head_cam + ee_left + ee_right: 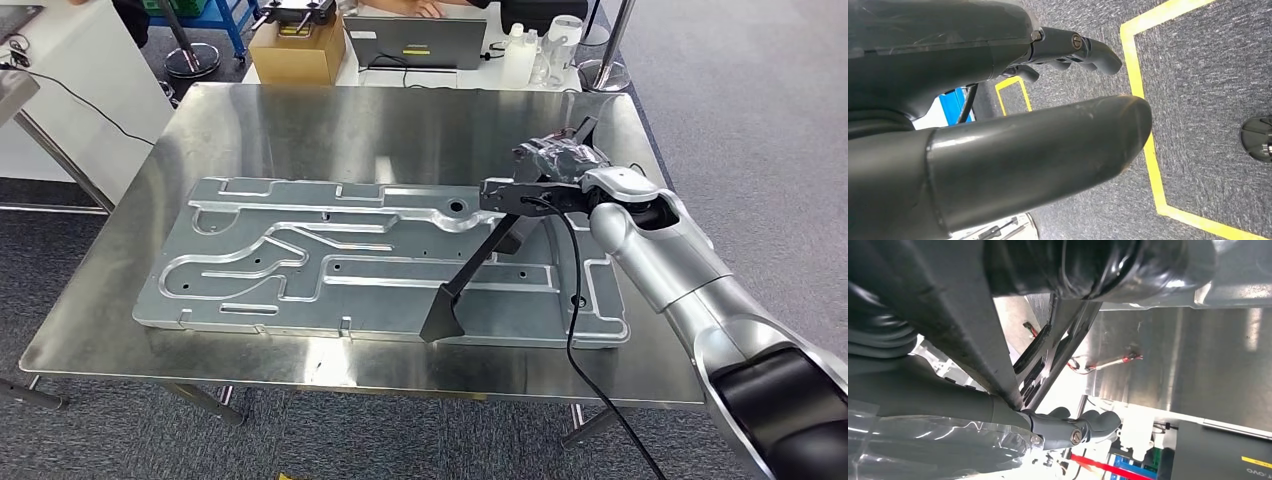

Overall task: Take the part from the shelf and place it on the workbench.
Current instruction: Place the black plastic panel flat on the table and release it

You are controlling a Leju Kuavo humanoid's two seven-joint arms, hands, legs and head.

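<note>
Grey carpet surrounds the steel worktop (300,120). Centre frame, a large stamped metal panel (330,260) lies flat on it. Right hand (548,170) grips the black angled part (480,262), lower tip touching the panel. Left hand (1013,125) hangs over carpet, fingers apart, holding nothing.

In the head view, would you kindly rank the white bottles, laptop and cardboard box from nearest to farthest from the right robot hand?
From the right robot hand:
1. White bottles, beyond the table, right.
2. Laptop, beyond the table, middle.
3. Cardboard box, farther left.
</note>
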